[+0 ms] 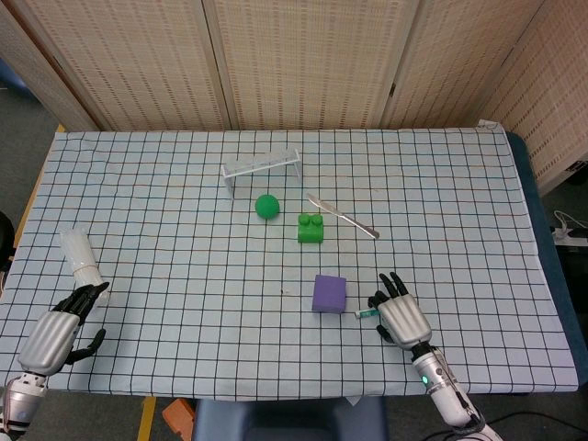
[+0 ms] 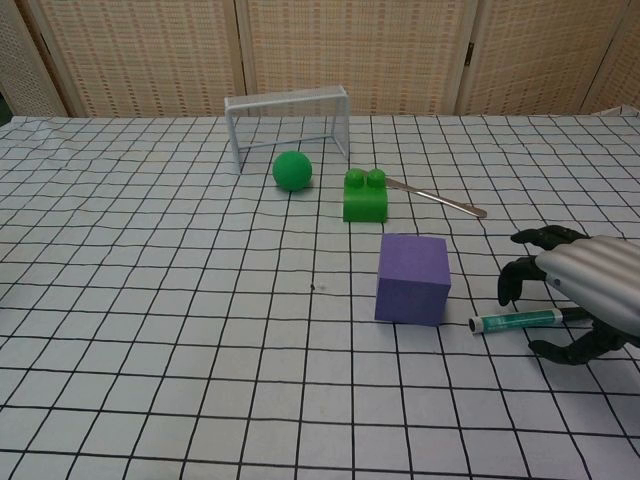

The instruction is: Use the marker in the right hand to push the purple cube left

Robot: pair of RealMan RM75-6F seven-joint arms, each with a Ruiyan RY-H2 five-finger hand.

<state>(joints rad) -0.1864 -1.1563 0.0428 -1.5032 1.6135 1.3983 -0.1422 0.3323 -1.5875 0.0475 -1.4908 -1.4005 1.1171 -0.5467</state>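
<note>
The purple cube point(image 1: 329, 293) point(image 2: 413, 279) stands on the checked cloth near the table's front. Just to its right lies the green marker point(image 1: 367, 313) point(image 2: 515, 320), flat on the cloth, its white end toward the cube with a small gap between them. My right hand point(image 1: 400, 312) point(image 2: 585, 290) hovers over the marker's dark cap end, fingers arched above it and thumb below; it does not grip the marker. At the front left corner, my left hand point(image 1: 60, 331) rests holding nothing and is out of the chest view.
Behind the cube are a green brick point(image 1: 311, 228), a green ball point(image 1: 267, 206), a small white goal point(image 1: 262, 169) and a metal blade point(image 1: 343, 217). A white bottle-like object point(image 1: 79, 256) lies just beyond my left hand.
</note>
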